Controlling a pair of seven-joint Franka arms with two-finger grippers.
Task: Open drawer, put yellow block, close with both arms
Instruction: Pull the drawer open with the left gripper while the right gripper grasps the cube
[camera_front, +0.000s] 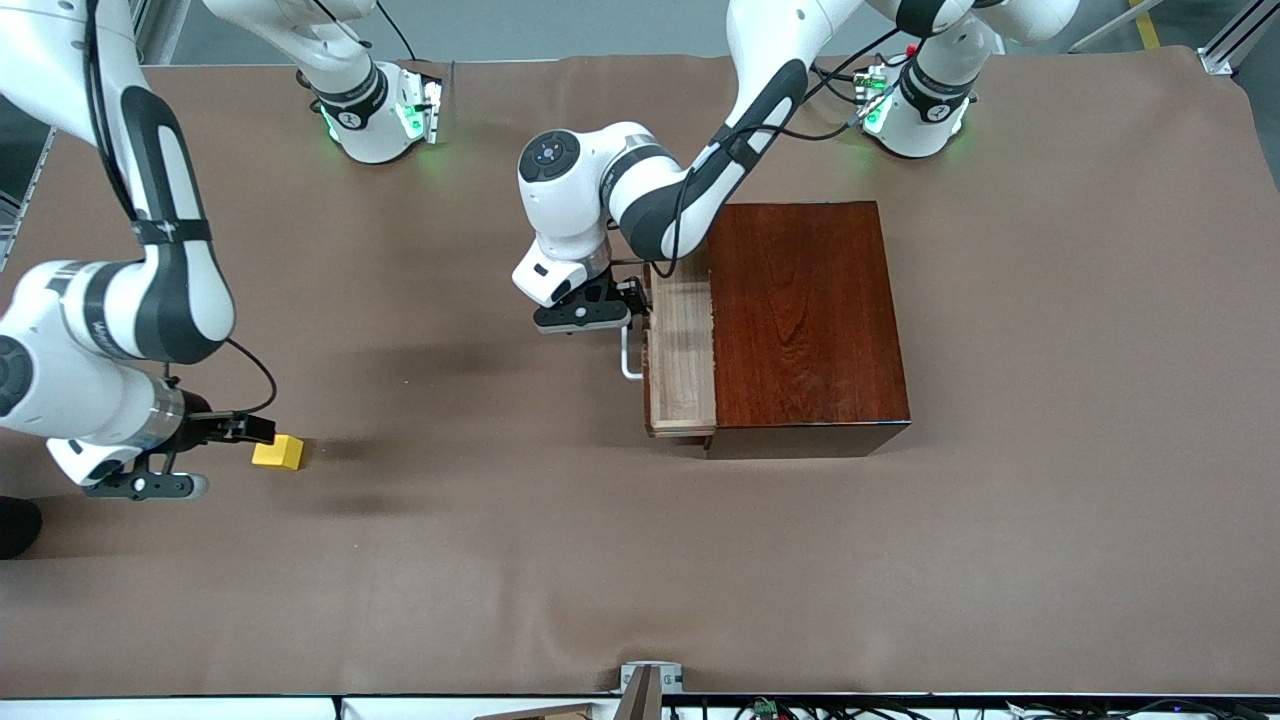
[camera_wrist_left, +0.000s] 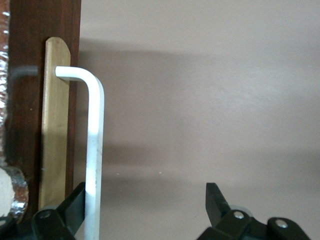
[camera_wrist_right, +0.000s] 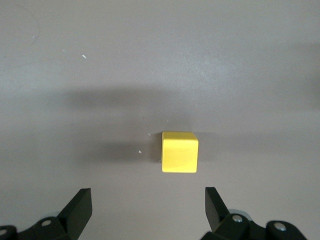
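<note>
- Drawer (camera_front: 682, 355) stands pulled partway out of the dark reddish-brown wooden box (camera_front: 808, 315), so you see its pale wood tray open toward the right arm's end of the table.
- You can follow its white U-shaped handle (camera_wrist_left: 93, 150) in the left wrist view, where the bar runs past one finger (camera_wrist_left: 75, 205) of the left gripper (camera_wrist_left: 145, 207).
- Left gripper's jaws stand apart; the handle's bar lies against one finger, and the second finger is well clear of it.
- In the front view you find that left gripper (camera_front: 612, 305) just beside the drawer's front, at the handle.
- Yellow block (camera_front: 278, 452) sits on the brown table cover (camera_front: 640, 560), well apart from the box, toward the right arm's end of the table and nearer to the front camera than the drawer.
- Right gripper (camera_front: 225, 430) is still well above the block, with its jaws spread wide and nothing between them.
- From the right wrist view you see the block (camera_wrist_right: 180, 152) ahead of the right gripper's fingertips, not touched by either one.
- No brand, label or writing on the block, drawer or box can be read.
</note>
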